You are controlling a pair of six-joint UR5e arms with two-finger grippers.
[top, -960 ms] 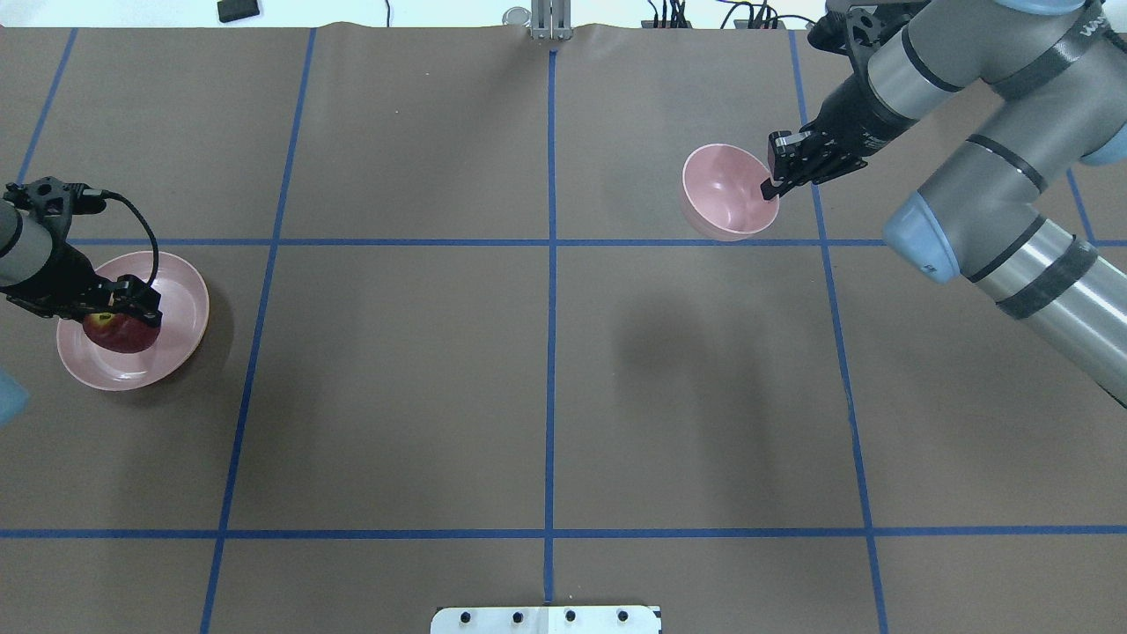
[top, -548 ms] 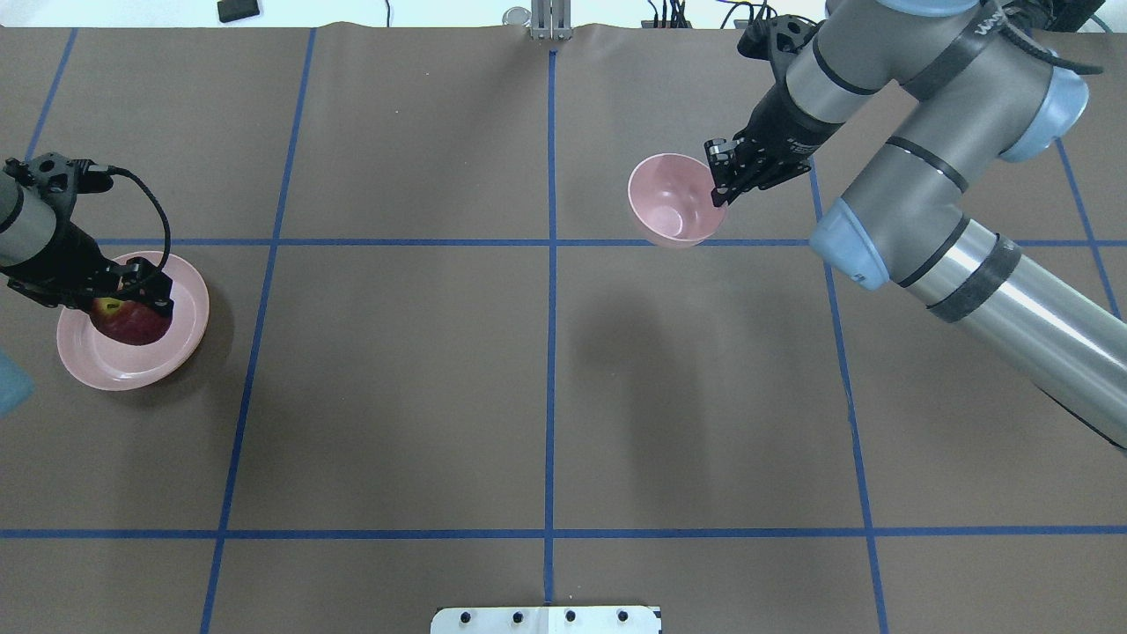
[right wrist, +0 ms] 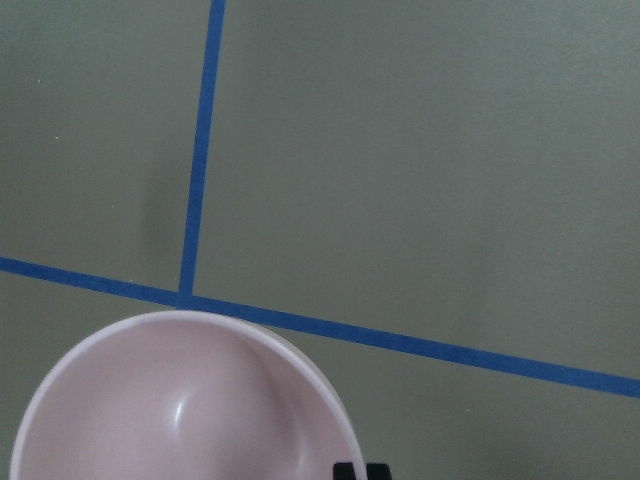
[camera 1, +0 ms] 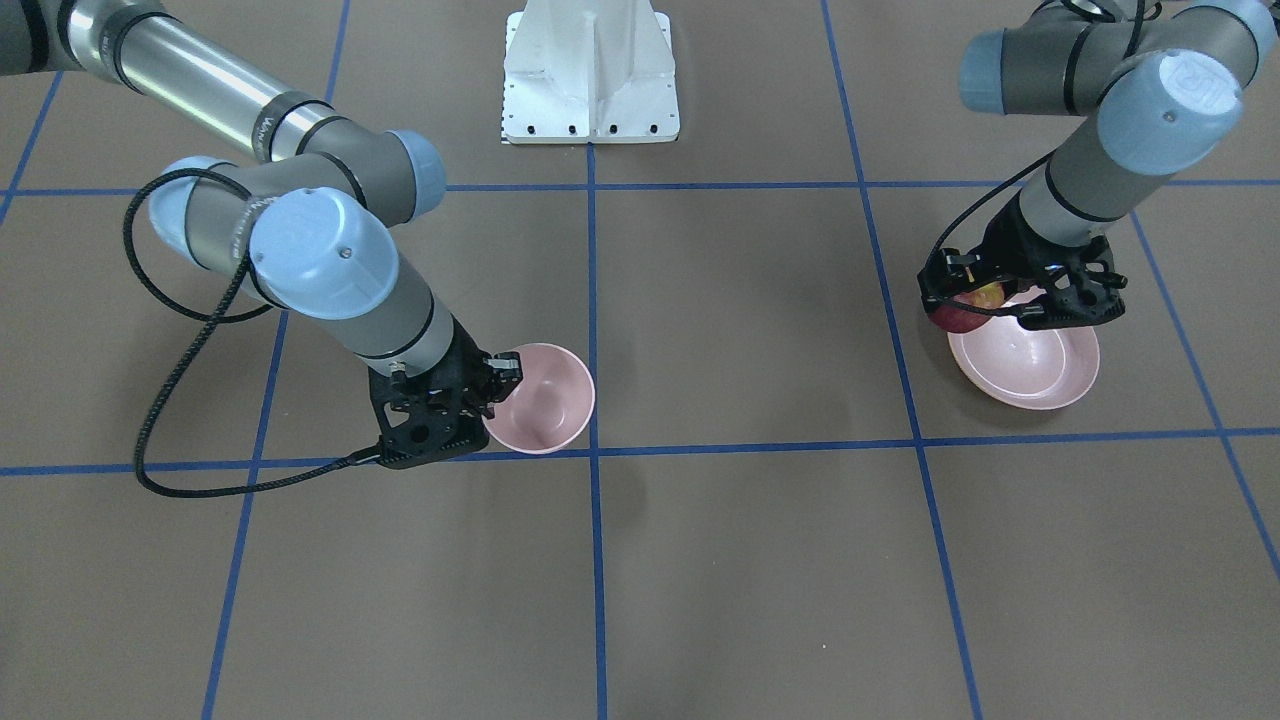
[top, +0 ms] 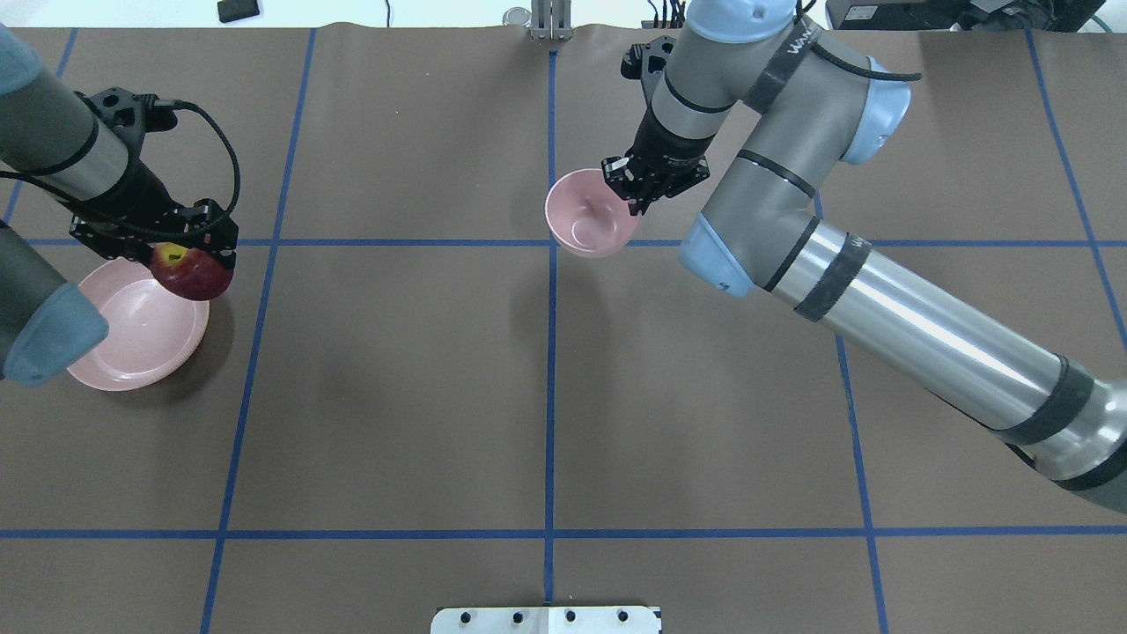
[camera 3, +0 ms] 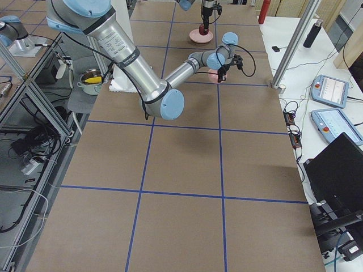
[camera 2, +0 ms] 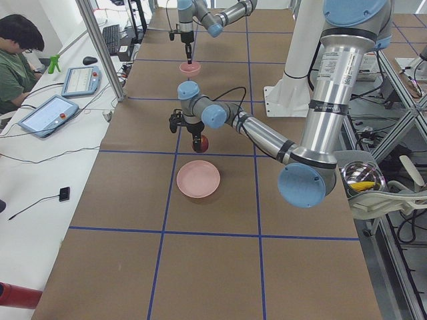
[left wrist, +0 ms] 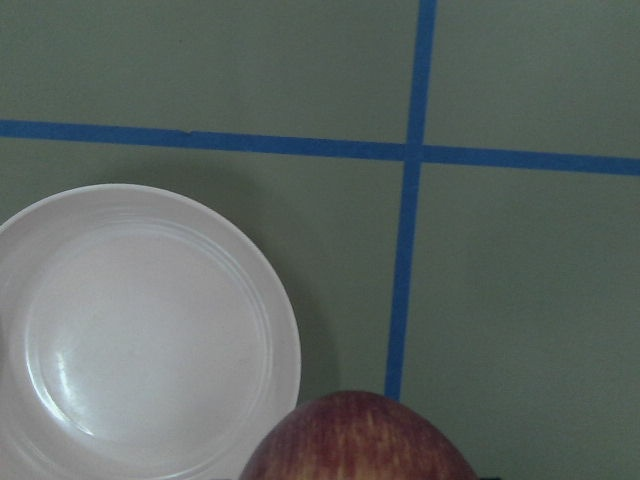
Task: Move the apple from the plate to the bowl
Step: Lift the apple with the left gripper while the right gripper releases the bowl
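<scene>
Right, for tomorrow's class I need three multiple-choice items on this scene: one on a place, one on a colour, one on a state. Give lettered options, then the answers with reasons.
1. Where is the round dark red apple relative to the wide shallow pale pink plate?
A. Lying in its middle
B. Held up off it, in the left tool
C. Under it

2. What colour are the tape lines on the brown table?
A. Blue
B. Yellow
C. White

3. What state is the right tool in?
A. Open and empty
B. Shut on the rim of the small deep pale pink bowl
C. Out of view

Answers:
1 B: the side view shows the apple in the air, and the plate is bare.
2 A: every view shows blue lines.
3 B: its fingers pinch the rim.
</scene>
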